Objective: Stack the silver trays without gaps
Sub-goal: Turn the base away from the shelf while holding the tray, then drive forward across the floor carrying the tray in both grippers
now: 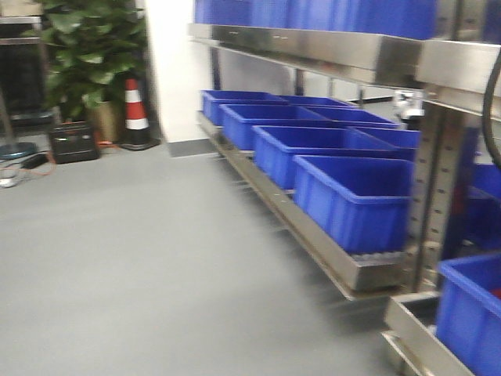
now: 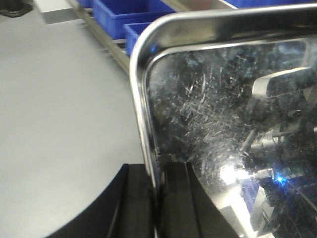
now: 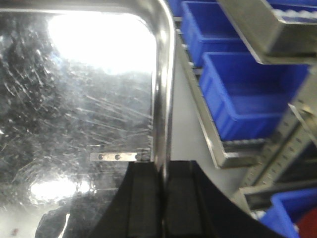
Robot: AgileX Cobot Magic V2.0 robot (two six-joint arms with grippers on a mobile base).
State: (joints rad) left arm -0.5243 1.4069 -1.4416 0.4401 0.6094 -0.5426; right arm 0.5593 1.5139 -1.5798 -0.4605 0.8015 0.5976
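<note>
A silver tray [image 2: 223, 114] fills the left wrist view, its scratched shiny floor facing the camera. My left gripper [image 2: 157, 171] is shut on the tray's left rim, one black finger on each side of the edge. In the right wrist view the same kind of silver tray [image 3: 74, 99] shows with its right rim [image 3: 162, 99] pinched by my right gripper [image 3: 162, 168], also shut. The tray hangs above the grey floor beside the rack. No tray or gripper shows in the front-facing view.
A steel rack [image 1: 337, 258] runs along the right with several blue bins [image 1: 352, 196] on its low shelf and more on the upper shelf [image 1: 329, 47]. Grey floor [image 1: 141, 258] lies to the left. A traffic cone [image 1: 136, 113], a potted plant [image 1: 90, 55] and a black box [image 1: 73, 142] stand at the back left.
</note>
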